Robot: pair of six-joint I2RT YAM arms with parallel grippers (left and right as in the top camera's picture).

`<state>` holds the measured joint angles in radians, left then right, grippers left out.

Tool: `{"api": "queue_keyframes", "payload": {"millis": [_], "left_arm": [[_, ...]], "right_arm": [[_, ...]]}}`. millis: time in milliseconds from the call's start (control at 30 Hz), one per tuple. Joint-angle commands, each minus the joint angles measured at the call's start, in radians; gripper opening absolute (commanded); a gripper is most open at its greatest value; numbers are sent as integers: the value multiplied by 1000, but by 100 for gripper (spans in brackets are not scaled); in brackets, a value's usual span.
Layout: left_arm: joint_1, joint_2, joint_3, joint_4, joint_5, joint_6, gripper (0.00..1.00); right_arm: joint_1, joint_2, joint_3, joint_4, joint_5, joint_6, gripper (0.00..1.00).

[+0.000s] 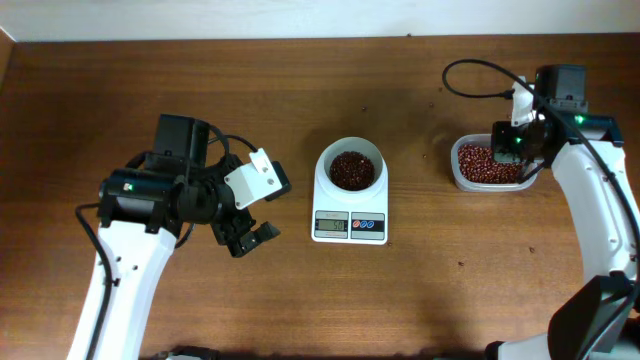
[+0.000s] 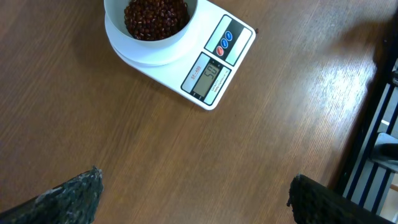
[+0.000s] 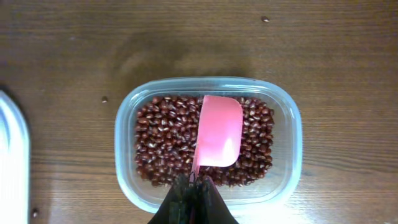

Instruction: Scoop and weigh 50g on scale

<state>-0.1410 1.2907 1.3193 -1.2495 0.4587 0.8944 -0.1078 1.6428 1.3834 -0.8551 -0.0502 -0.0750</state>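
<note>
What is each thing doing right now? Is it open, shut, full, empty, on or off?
Scale: switched on, screen showing digits.
Bowl: upright on the scale, holding red beans.
Tub: no lid, filled with red beans.
Pink scoop: over the tub's beans, no beans showing on it.
Left hand: open, empty, over the table.
Right hand: shut on the pink scoop's handle.

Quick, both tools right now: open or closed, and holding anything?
Left tool: open, empty.
Right tool: closed on the pink scoop by its handle, over the bean tub.
</note>
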Motion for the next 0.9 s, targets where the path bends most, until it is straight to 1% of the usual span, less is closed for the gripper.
{"api": "queue_keyframes", "payload": {"millis": [0,67,100,133,200,267,300,367,433,467,567,700,767,867], "left_arm": [[0,3,7,-2,3,8,99],[0,3,7,-2,3,8,99],[0,3,7,-2,3,8,99],[0,2,7,-2,3,9,99],[0,3,7,-2,3,8,99],[0,2,7,-2,3,8,99],[0,3,7,-2,3,9,99],[0,2,7,-2,3,9,99],[0,3,7,-2,3,8,99],[0,3,7,-2,3,8,99],[0,3,7,-2,3,8,99],[0,3,7,-2,3,8,99],[0,3,7,-2,3,8,99],[0,2,7,-2,3,8,99]], "right_arm": [[2,-45,3,39,-156,5,4],[2,-51,7,28,-166,27,4],[2,-57,13,22,-208,66,4],[2,-74,21,22,-286,73,4],[-6,-126,43,3,-317,74,4],[-39,-197,63,-50,-317,81,4],[-79,-280,64,-100,-318,100,4],[-109,-349,64,-171,-320,140,4],[-110,-383,64,-238,-321,140,4],[-98,-395,63,-280,-333,148,4],[-67,-393,61,-290,-369,187,4],[-25,-393,60,-295,-378,188,4],[-1,-393,58,-324,-414,188,4],[17,-392,47,-362,-410,185,4]]}}
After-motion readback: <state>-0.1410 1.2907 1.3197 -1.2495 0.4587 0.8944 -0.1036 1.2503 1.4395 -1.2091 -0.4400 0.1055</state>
